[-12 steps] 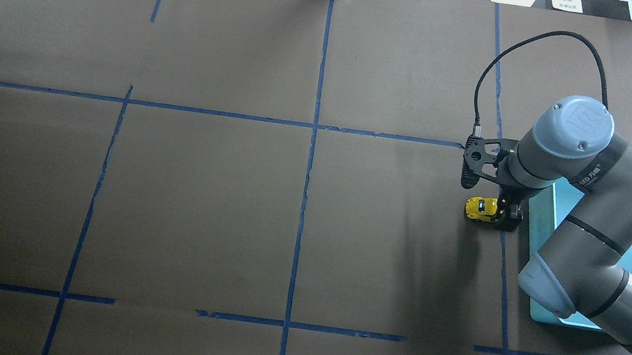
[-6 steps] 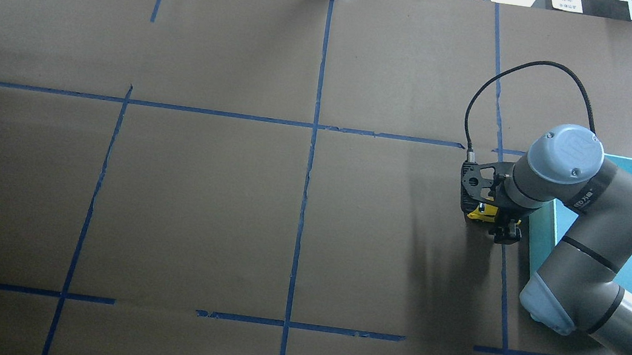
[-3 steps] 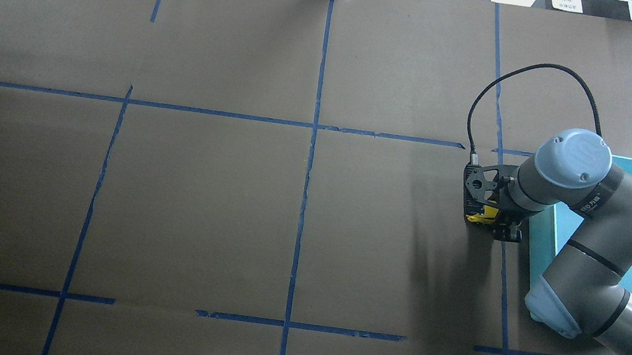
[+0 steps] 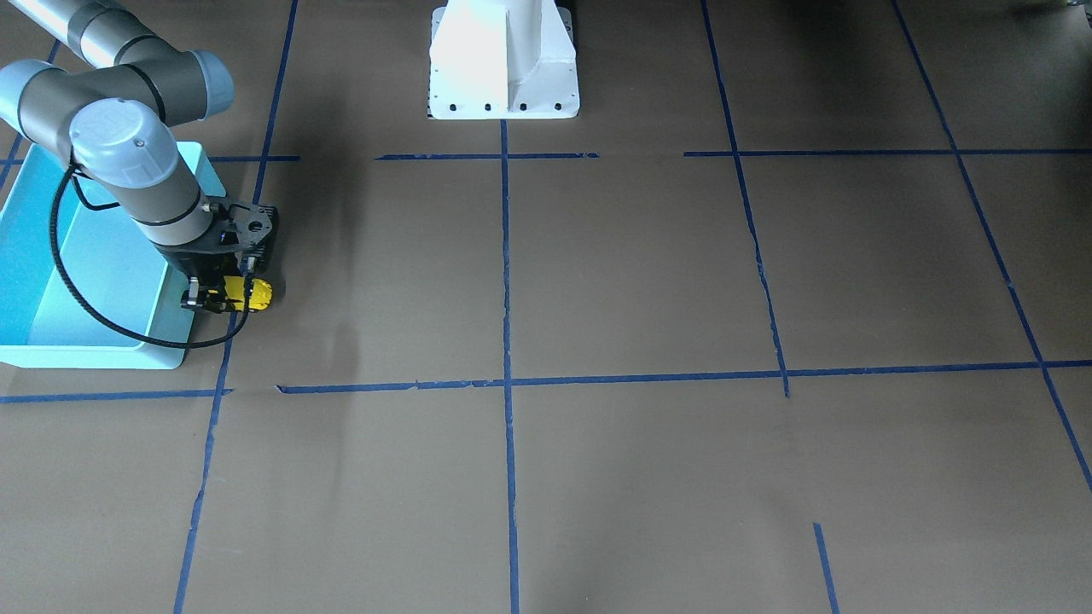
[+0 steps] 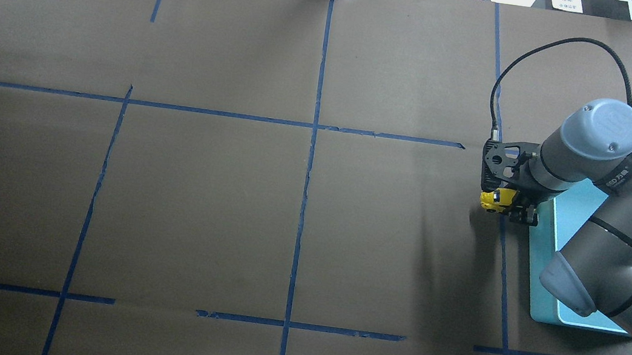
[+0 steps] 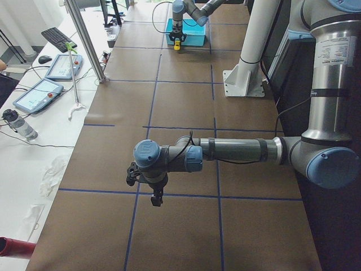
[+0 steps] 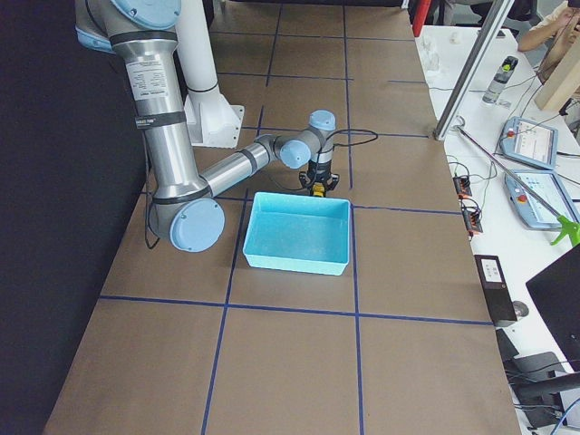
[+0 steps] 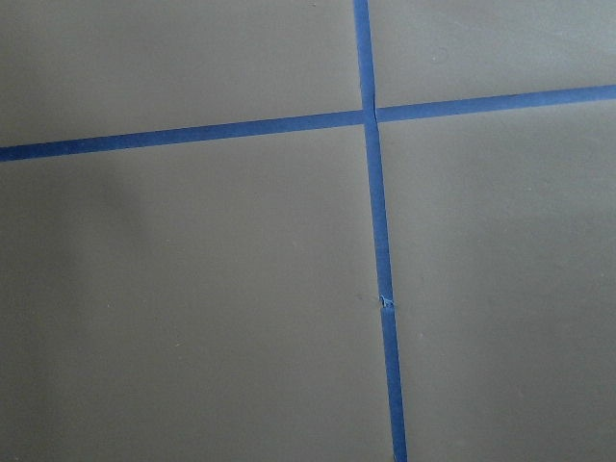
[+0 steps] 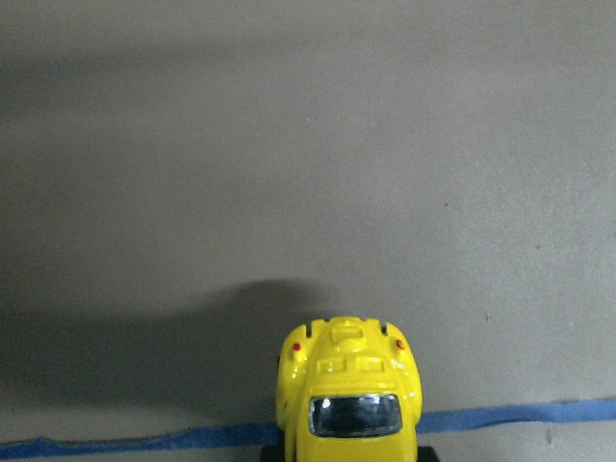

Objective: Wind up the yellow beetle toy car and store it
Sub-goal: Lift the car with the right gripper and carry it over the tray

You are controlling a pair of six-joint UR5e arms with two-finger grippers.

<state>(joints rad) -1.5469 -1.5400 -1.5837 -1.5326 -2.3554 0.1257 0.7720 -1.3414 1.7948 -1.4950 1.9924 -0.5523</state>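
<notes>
The yellow beetle toy car [image 5: 495, 199] hangs just above the brown table beside the bin's left edge, with my right gripper [image 5: 511, 206] shut on its rear half. In the front-facing view the car [image 4: 249, 294] pokes out of the right gripper [image 4: 218, 295]. The right wrist view shows the car [image 9: 351, 397] from above, with its shadow on the paper below it. The light-blue bin [image 5: 541, 274] lies under the right arm. My left gripper [image 6: 156, 197] hovers over the table far from the car; I cannot tell whether it is open or shut.
Blue tape lines [image 5: 312, 140] divide the brown paper into squares. A white robot base plate [image 4: 503, 60] stands at the robot's side of the table. Monitors, tablets and cables [image 7: 530, 145] sit beyond the far table edge.
The right gripper has risen and shifted away from the robot and slightly toward the bin, carrying the car off the table. Before that it had come down over the car on the table.
</notes>
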